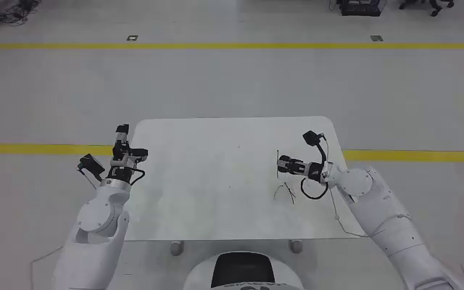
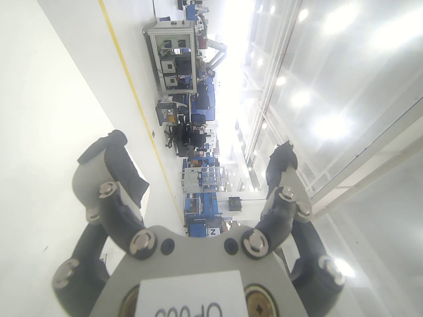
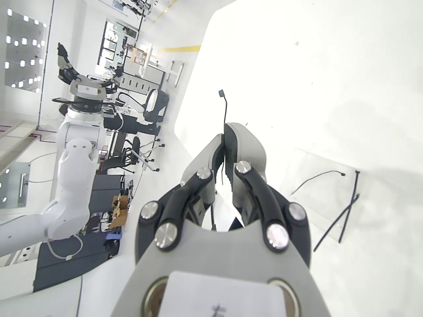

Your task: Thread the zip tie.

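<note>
Zip tie (image 3: 225, 108) pinched in right gripper (image 3: 224, 133), left gripper (image 2: 200, 143) spread wide.
Clamped by the strap between pressed-together fingertips, square head poking out beyond them above the white table (image 1: 217, 181), short tail trailing back between the fingers. Three loose ties (image 3: 349, 205) flat on a clear sheet (image 3: 324, 196) just beside the right gripper, two crossed, one curved. Nothing between the left gripper's fingers, raised at the table's other side, well apart from the right gripper.
</note>
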